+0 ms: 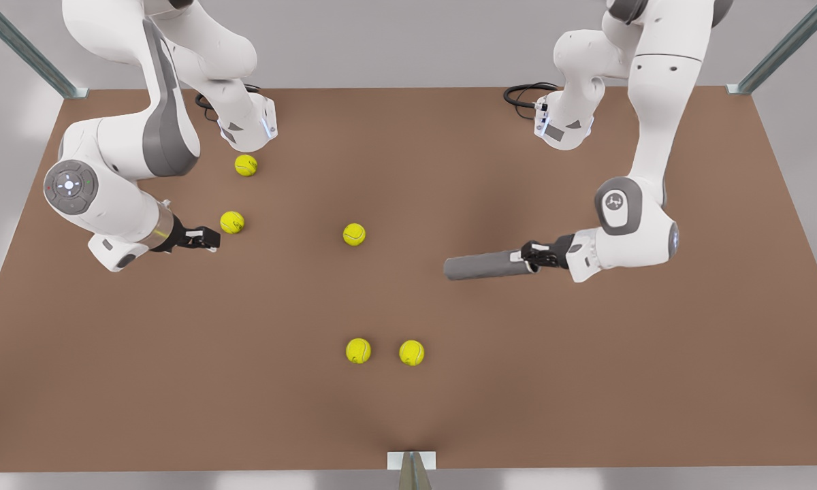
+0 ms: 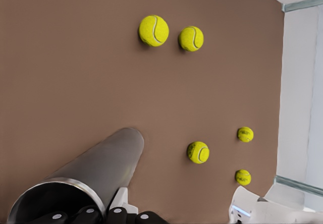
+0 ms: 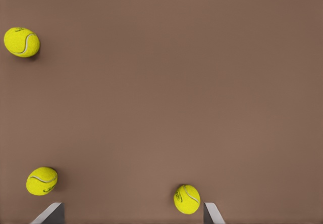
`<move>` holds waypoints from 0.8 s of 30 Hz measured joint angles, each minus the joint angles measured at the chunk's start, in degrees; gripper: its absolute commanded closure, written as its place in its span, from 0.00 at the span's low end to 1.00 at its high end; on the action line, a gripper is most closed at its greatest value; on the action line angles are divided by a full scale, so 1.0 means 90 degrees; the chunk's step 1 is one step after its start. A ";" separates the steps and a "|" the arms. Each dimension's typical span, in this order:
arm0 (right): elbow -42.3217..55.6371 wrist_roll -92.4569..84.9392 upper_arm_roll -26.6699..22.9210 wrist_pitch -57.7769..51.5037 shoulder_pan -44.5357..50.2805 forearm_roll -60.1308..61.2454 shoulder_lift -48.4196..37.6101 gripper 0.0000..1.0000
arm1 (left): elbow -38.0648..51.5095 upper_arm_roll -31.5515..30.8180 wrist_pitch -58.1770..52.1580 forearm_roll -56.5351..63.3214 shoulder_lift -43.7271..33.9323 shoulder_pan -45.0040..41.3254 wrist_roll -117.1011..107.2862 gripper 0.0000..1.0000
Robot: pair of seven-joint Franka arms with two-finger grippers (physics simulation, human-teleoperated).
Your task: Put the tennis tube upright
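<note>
Front view
Counter (image 1: 408, 422): brown, carrying the tube and five loose balls.
Tennis tube (image 1: 483, 266): dark grey cylinder lying on its side toward the front view's right of centre, not yet upright.
Tube axis: roughly level, running across the view; free end toward the front view's left, gripped end toward the right.
Left end effector (image 1: 530, 256): at the tube's right-hand end, clenched on the rim there; judged an end grasp so the tube can be swung up.
Right end effector (image 1: 212, 239): at the front view's left, well above the counter, seen just beside one tennis ball (image 1: 232, 222); this arm waited.
Other balls: one (image 1: 246, 165) farther back, one (image 1: 354, 234) mid-counter, a pair (image 1: 358, 350) (image 1: 412, 352) near the front edge, all well apart from the tube.

Left wrist view
Tennis tube (image 2: 98, 171): silvery-rimmed open mouth nearest the camera, body stretching away over the counter (image 2: 65, 57).
Left end effector (image 2: 101, 215): black finger parts closed at the mouth's rim, one seemingly inside, one outside.
Pointing: closed far end aimed toward the paired balls (image 2: 154, 30).

Right wrist view
Right end effector (image 3: 132, 215): fingertips (image 3: 50, 214) spread apart, holding nothing.
Tennis ball (image 3: 186, 199): on the counter (image 3: 176, 82) between the tips, nearer one.
Judgement: idle placement, clear of the tube.
</note>
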 measured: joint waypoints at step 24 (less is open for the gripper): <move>0.0176 -0.0020 0.0000 -0.0166 -0.0090 -0.0010 0.0024 0.00 | 0.1775 0.0730 -0.0926 0.4776 -0.0019 0.0024 -0.2918 0.79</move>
